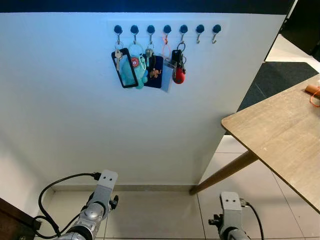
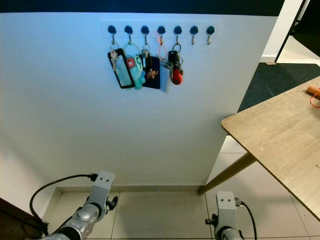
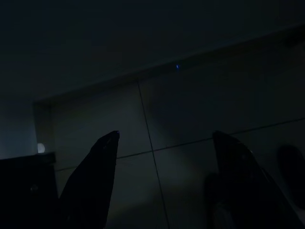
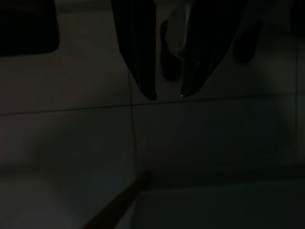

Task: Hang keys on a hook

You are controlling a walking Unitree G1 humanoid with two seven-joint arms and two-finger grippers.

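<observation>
Seven blue-capped hooks [image 1: 167,29] run in a row high on the white wall [image 1: 75,110] ahead of you; the five on the left carry key bunches [image 1: 147,65], among them a black-framed tag [image 1: 125,68], a teal plush charm [image 1: 138,70], a dark blue card [image 1: 155,72] and a red fob [image 1: 179,74]; the two hooks on the right [image 1: 207,31] hang bare. To your right a wooden bench [image 1: 285,135] juts in on a slanted leg [image 1: 225,171]; an orange item [image 1: 313,91] lies at its far edge, too small for you to tell what it is. Both your arms hang low over the tiled floor [image 1: 160,215]; the left gripper [image 3: 164,138] has its fingers [image 3: 95,176] spread wide apart with nothing between them; the right gripper [image 4: 167,95] has its fingers [image 4: 138,57] close together, a narrow gap showing, holding nothing.
</observation>
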